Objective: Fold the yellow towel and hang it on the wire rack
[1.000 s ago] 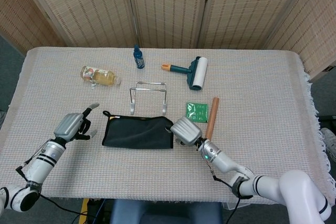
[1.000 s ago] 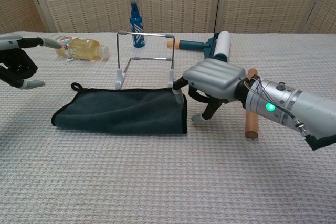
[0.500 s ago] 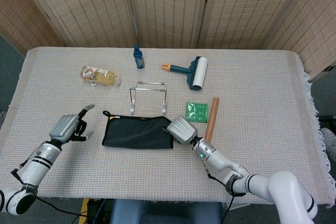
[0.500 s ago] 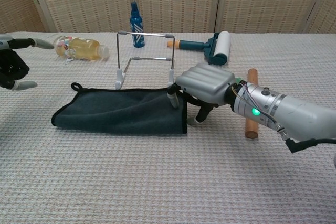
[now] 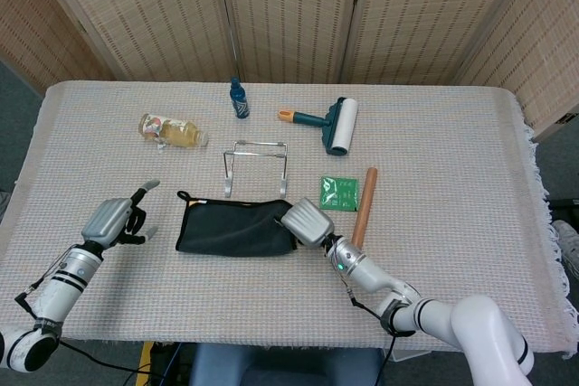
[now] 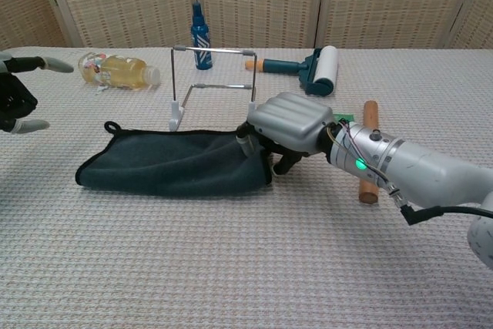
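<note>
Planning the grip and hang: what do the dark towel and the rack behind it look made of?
Towel: soft, matte dark cloth, probably terry or microfibre; it sags and wrinkles, with a small hanging loop at one corner. Wire rack: thin bent metal rod with a shiny silver finish and pale, possibly plastic, feet.

The right hand [image 6: 286, 122] is shifted leftward from its earlier place beside the towel [image 6: 173, 162], so that its fingers [image 6: 245, 144] are now laid over the towel's right edge, which is pushed inward and rumpled. The left hand [image 5: 113, 220] is drawn slightly further left.
</note>
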`<state>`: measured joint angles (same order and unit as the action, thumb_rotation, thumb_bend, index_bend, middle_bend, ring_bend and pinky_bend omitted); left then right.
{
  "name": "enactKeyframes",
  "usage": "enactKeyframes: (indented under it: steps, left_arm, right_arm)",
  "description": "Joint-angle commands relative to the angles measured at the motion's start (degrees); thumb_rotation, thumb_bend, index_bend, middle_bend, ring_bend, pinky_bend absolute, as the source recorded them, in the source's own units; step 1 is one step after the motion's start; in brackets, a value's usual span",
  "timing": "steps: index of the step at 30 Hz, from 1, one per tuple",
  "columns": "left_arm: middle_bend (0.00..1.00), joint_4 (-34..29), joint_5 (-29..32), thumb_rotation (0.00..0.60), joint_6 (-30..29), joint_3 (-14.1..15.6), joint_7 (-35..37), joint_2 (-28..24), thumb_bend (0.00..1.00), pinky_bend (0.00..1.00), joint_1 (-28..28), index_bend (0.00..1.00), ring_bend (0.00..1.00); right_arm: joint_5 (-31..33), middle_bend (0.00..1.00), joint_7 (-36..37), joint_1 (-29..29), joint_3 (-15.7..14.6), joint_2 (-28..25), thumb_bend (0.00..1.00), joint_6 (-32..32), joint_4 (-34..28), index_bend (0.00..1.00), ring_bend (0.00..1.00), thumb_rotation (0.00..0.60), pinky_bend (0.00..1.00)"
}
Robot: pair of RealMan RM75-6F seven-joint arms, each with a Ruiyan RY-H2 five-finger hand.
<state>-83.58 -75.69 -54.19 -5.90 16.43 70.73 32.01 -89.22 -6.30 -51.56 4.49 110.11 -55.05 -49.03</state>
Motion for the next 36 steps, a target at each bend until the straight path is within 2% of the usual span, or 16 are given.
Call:
enactKeyframes:
  steps: [1, 8, 16, 26, 31, 36]
  left_arm:
    - [0.85, 0.02, -0.08, 0.600, 0.00, 0.02, 0.06, -0.07, 0.37, 0.89, -0.05, 0.03, 0.76]
    - [0.85, 0.10, -0.51, 0.600, -1.48, -0.07, -0.57, -0.56, 0.37, 0.89, -0.77, 0.03, 0.76]
    - [0.84, -0.56, -1.71, 0.600, -5.86, 0.38, -4.00, -1.08, 0.37, 0.89, -2.81, 0.04, 0.75]
    - [0.83, -1.27, -2.33, 0.600, -7.14, 1.16, -6.38, -1.38, 0.37, 0.88, -4.02, 0.04, 0.74]
    - [0.83, -1.63, -2.70, 0.600, -7.34, 1.37, -6.46, -1.46, 0.37, 0.88, -4.34, 0.04, 0.74]
    - [0.83, -1.77, -2.95, 0.600, -7.44, 1.60, -6.29, -1.72, 0.37, 0.88, -4.69, 0.04, 0.73]
  right_arm:
    - [-0.24, 0.89, 0.25, 0.07, -0.06, -0.26, 0.44, -0.43, -0.23, 0.50, 0.98, 0.600, 1.00]
    - [-0.62, 0.90, 1.66, 0.69, 1.57, -2.40, 0.54, -4.80, -3.52, 0.64, 0.98, 0.600, 1.00]
    - [0.87, 0.90, -0.46, 0.90, 7.62, -10.07, 0.56, -10.40, -15.56, 0.67, 0.99, 0.600, 1.00]
    - [5.95, 0.91, -12.20, 0.03, 15.94, -19.62, 0.57, -11.92, -32.22, 0.68, 0.99, 0.600, 1.00]
    - [10.34, 0.91, -18.26, -0.64, 18.70, -21.26, 0.57, -11.44, -35.78, 0.68, 0.99, 0.600, 1.00]
    - [14.33, 0.91, -22.52, -2.65, 20.32, -20.49, 0.57, -9.94, -35.02, 0.68, 0.99, 0.600, 1.00]
